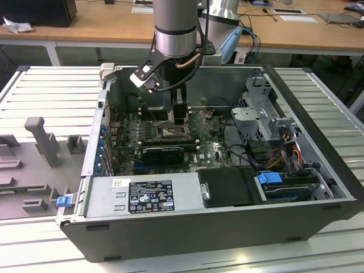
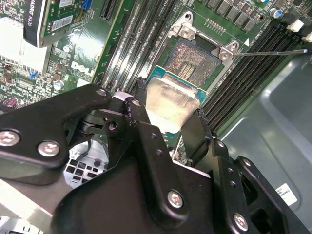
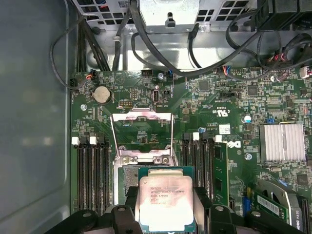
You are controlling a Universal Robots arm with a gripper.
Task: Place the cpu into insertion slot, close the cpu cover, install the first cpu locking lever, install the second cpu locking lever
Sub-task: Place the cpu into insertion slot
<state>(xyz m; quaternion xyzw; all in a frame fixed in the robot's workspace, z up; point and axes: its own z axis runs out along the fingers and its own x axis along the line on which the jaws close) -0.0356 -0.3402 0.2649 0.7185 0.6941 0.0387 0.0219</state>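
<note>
Resting between the fingers (image 2: 198, 136), the cpu (image 2: 168, 105) hangs over the insertion slot (image 2: 192, 62).

Ribbed pale metal surface (image 1: 45, 85) spans the foreground; grey moulded fixtures (image 1: 40, 142) sit on it at the exterior view's left; wooden desks (image 1: 91, 25) stand behind, carrying papers (image 1: 298, 17) and a dark box (image 1: 48, 11); light glares off the near edge.

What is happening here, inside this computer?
A robot arm reaches into an open computer case. Its gripper holds the cpu between its jaws, just over the insertion slot, whose dark centre is partly uncovered. The cpu cover stands open.
</note>
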